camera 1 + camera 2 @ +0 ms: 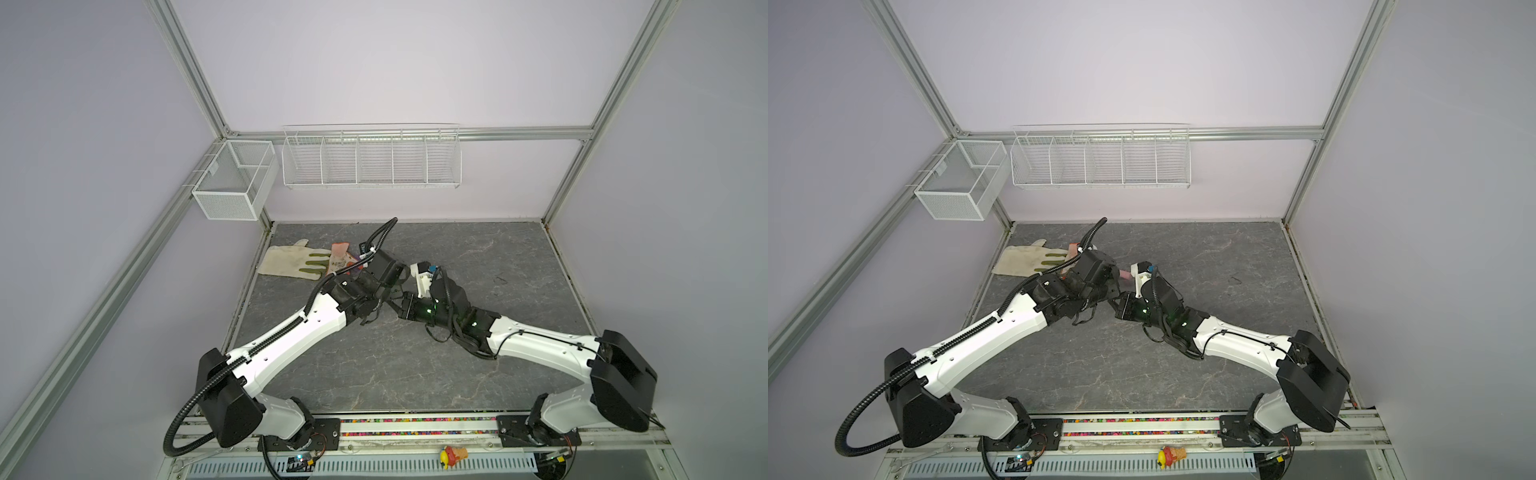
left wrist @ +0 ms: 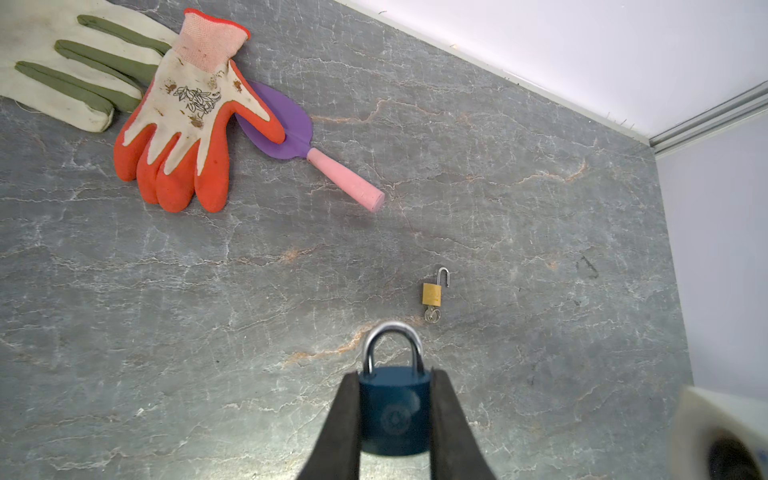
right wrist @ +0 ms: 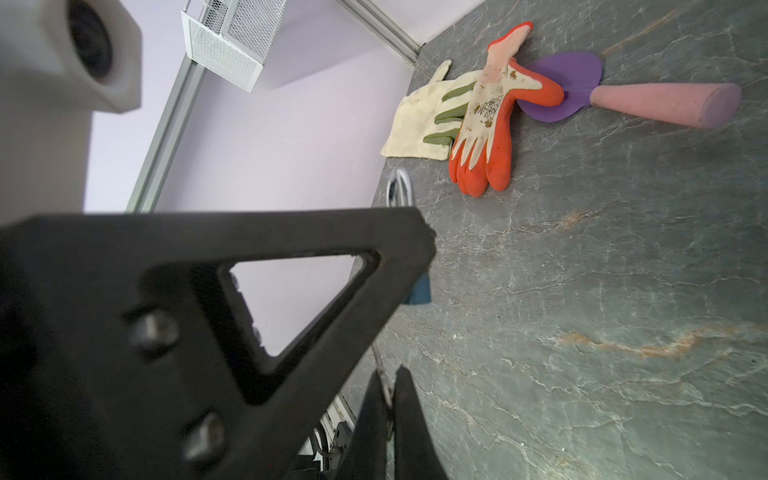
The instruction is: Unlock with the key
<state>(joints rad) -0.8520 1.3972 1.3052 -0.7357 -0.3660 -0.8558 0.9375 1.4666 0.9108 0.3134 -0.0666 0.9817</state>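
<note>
Left pincer (image 2: pixel 395 374) clamps the padlock (image 2: pixel 395 415) by its sides, shackle outward. Right pincer (image 3: pixel 388 372), pinching the key (image 3: pixel 379 359), points at it. Left arm (image 1: pixel 286 340) and right arm (image 1: pixel 540 345) angle inward, meeting above the counter (image 1: pixel 498 257).

A dark blue padlock (image 2: pixel 394 409) with a rounded body and a silver shackle (image 2: pixel 392 345) is held above the counter (image 2: pixel 208 291), clamped by its sides in the left claw (image 2: pixel 395 376). Both shackle legs are seated in the body. A thin silver key (image 3: pixel 379 360) is pinched in the right claw (image 3: pixel 390 374), pointed toward the padlock's underside; whether it is inserted cannot be told. A small brass padlock (image 2: pixel 432 294) is laid flat on the counter, shackle sprung open, keys (image 2: pixel 432 314) at its base.
</note>
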